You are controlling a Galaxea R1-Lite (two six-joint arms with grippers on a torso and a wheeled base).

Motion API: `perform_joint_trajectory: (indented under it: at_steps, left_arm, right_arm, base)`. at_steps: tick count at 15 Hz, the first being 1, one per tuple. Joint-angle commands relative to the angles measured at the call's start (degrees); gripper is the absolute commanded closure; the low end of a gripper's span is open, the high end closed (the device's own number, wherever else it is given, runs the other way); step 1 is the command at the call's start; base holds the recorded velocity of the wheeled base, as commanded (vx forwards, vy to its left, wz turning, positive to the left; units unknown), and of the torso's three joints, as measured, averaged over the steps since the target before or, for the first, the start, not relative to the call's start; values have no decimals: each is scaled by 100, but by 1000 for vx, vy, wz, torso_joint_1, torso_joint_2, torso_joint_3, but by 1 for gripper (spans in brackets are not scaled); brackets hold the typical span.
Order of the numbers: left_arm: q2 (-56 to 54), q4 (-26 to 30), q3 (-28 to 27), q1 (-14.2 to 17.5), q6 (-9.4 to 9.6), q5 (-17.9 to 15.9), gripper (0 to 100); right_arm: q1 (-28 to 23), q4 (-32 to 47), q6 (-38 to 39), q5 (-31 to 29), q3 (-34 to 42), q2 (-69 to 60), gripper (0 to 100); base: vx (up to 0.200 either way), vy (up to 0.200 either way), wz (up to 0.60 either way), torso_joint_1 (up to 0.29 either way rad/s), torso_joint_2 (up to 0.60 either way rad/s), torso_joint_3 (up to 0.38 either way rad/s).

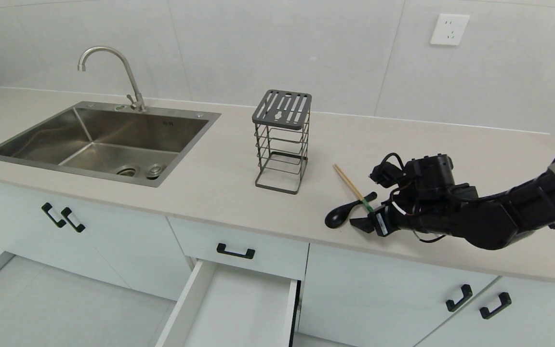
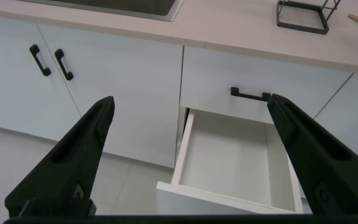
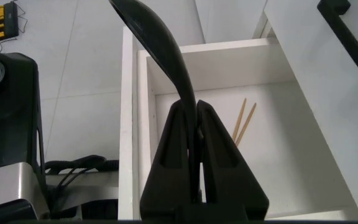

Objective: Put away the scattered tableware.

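Right hand (image 3: 193,115) open by the black spoon (image 3: 157,43), bowl pointing away from it, at the counter (image 1: 219,193) front edge. Open drawer (image 1: 239,299) lies below, toward the robot's left, nothing inside. Left hand (image 2: 190,99) spread, holding nothing.
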Motion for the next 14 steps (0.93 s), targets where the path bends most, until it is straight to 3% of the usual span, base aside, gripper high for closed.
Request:
perform_joint_trajectory:
  at_steps: [1,4,11,12,14]
  left_arm:
    - [9,-1,5,1,-1,1,0]
    - [9,-1,-4,1,-1,1,0]
    - [9,-1,-4,1,-1,1,0]
    - [9,-1,-4,1,-1,1,0]
    - [9,-1,-4,1,-1,1,0]
  right_arm:
    - [-1,-10,-3,-7,-107,86,0]
    - [8,-458,-3,-7,-239,394,0]
    - [8,-564,-3,-7,-204,385,0]
    - [8,-564,-3,-7,-204,376,100]
    - [-1,-573,67,-24,-143,359,100]
  base:
    - [0,0,0,0,0,0]
    - [0,0,0,0,0,0]
    - [0,0,0,0,0,0]
    - [0,0,0,0,0,0]
    - [0,0,0,0,0,0]
